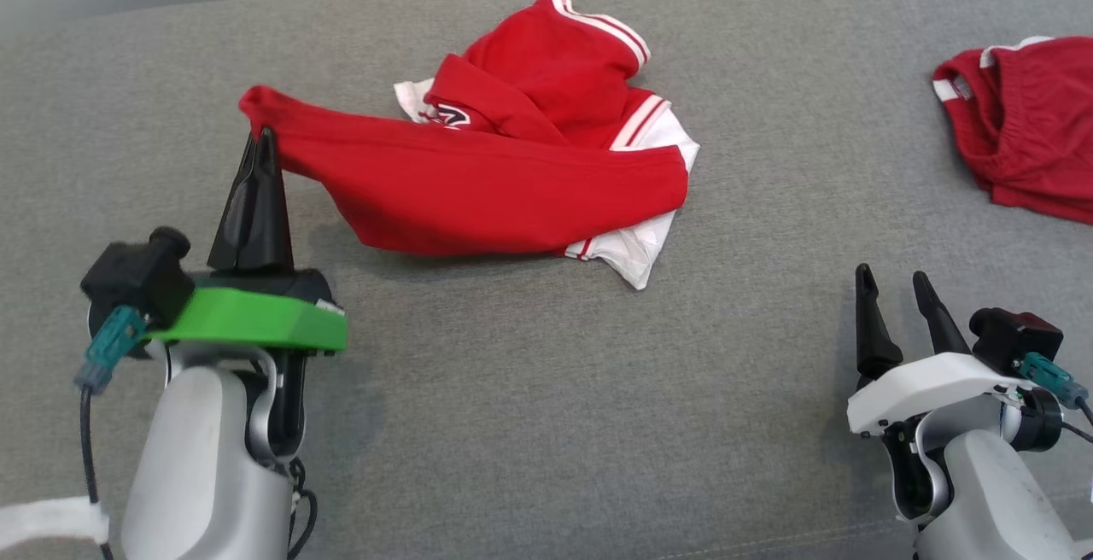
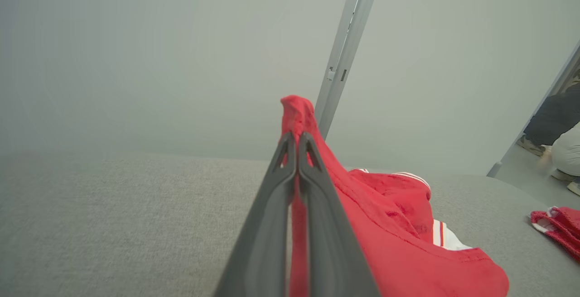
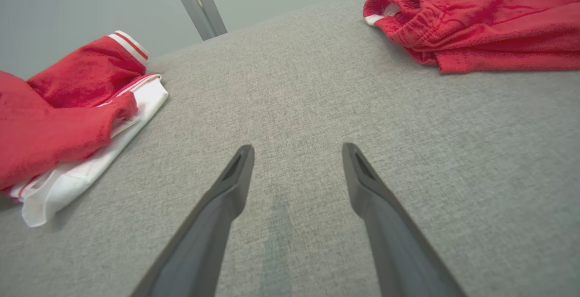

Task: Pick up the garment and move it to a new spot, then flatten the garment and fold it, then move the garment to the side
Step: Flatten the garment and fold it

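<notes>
Left end effector point(image 1: 265, 137) clamped tight on corner of red-and-white garment point(image 1: 478, 193). Corner lifted, rest crumpled centre-left on grey fabric surface point(image 1: 546, 389). Left wrist view adds cloth strip pinched between fingers and grey post point(image 2: 344, 52) behind. Right end effector point(image 1: 892, 274) spread wide, empty, over bare surface. Second red garment point(image 1: 1025, 125) far right; right wrist view reveals its elastic waistband.

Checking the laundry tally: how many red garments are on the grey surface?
2. A red-and-white jersey lies mid-surface, one end pinched in the left tool; red shorts lie at the robot's right, cut off by the frame edge. Others may lie outside view.
</notes>
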